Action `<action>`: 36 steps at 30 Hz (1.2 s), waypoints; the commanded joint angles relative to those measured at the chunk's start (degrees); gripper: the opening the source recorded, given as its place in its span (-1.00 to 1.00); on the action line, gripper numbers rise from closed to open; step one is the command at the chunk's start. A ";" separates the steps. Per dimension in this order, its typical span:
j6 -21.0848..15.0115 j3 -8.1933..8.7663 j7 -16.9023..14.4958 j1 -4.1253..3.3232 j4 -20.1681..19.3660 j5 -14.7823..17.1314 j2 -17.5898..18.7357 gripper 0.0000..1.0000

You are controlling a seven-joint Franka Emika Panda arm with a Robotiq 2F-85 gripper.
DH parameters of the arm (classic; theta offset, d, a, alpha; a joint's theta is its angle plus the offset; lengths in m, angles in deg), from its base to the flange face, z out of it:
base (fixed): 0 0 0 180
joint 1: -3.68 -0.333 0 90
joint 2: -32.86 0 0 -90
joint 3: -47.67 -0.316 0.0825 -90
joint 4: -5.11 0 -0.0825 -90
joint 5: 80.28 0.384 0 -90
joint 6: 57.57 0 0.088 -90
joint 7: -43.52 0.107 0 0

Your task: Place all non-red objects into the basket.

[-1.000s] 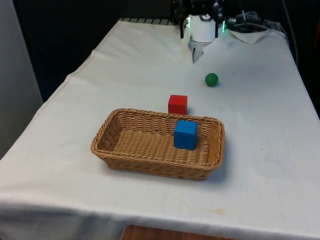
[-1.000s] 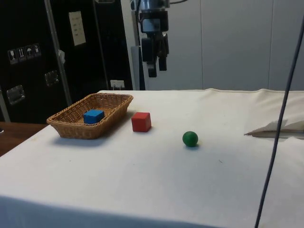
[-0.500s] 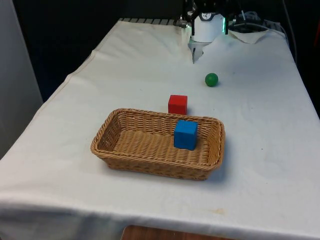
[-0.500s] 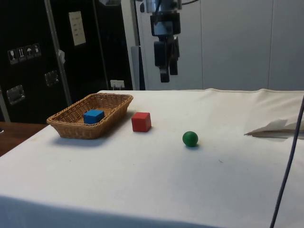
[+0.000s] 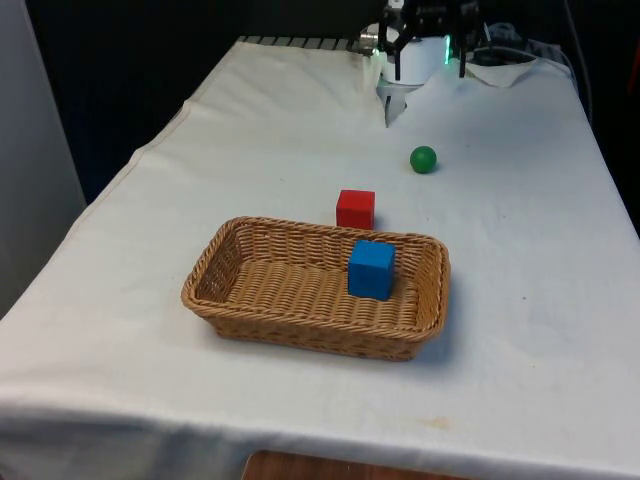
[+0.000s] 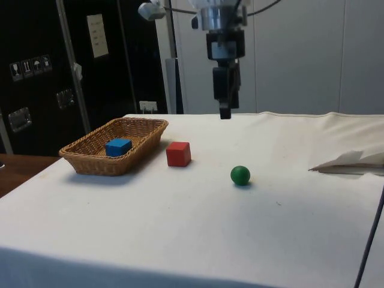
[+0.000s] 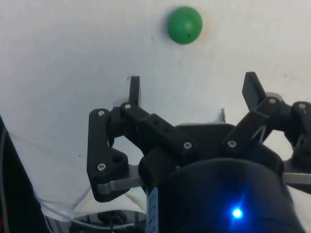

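In the lower middle of the front view the basket (image 5: 290,290) holds the blue cube (image 5: 371,269); the red cube (image 5: 355,209) sits just behind its far rim. Farther back, right of centre, lies the round green ball (image 5: 423,159). At the top, the gripper (image 5: 428,68) hangs with jaws wide and empty, having moved rightward and lower, nearer above the ball.

A tan woven wicker basket (image 5: 300,300) holds a bright blue cube (image 5: 371,268) on a plain white tablecloth (image 5: 250,130). Just beyond the basket's far rim sits a solid red cube (image 5: 355,208), and farther off a glossy green ball (image 5: 423,159). The gripper (image 6: 225,111) above is matte black.
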 commanded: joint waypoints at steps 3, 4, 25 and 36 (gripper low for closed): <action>-3.32 -0.06 -0.17 0.17 -2.69 -0.46 -0.23 1.00; -3.95 -0.06 -0.34 0.17 -3.27 -0.46 -0.17 1.00; -15.30 -0.29 -2.01 -0.34 -7.05 0.92 6.13 1.00; -18.56 -0.34 -1.66 -0.06 -7.05 0.17 9.51 1.00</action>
